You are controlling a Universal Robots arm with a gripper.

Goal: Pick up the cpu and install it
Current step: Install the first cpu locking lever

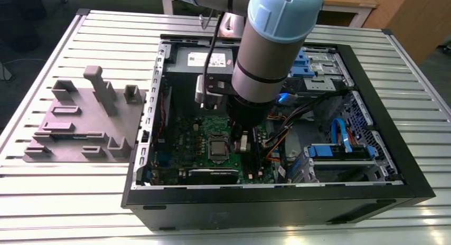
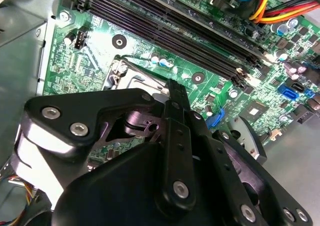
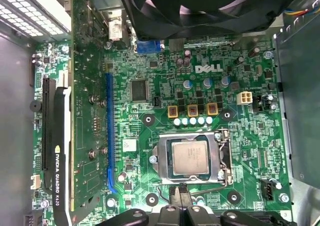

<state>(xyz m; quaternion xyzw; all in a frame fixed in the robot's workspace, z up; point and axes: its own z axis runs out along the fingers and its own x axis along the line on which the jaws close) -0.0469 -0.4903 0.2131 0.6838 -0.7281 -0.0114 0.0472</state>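
Slatted metal table (image 1: pixel 71 192), open computer case (image 1: pixel 282 195). The cpu (image 3: pixel 189 157) lies in its socket (image 3: pixel 226 153). In the exterior view, my gripper (image 1: pixel 243 146) hangs empty at its three o'clock, fingers together.

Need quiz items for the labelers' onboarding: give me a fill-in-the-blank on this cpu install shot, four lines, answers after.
1. The cpu sits in the ____ on the motherboard.
2. The long expansion slot beside the graphics card is coloured ____.
3. The grey parts fixture stands to the exterior view's ____ of the computer case.
4. The computer case rests on a slatted ____.

Answers: socket; blue; left; table.
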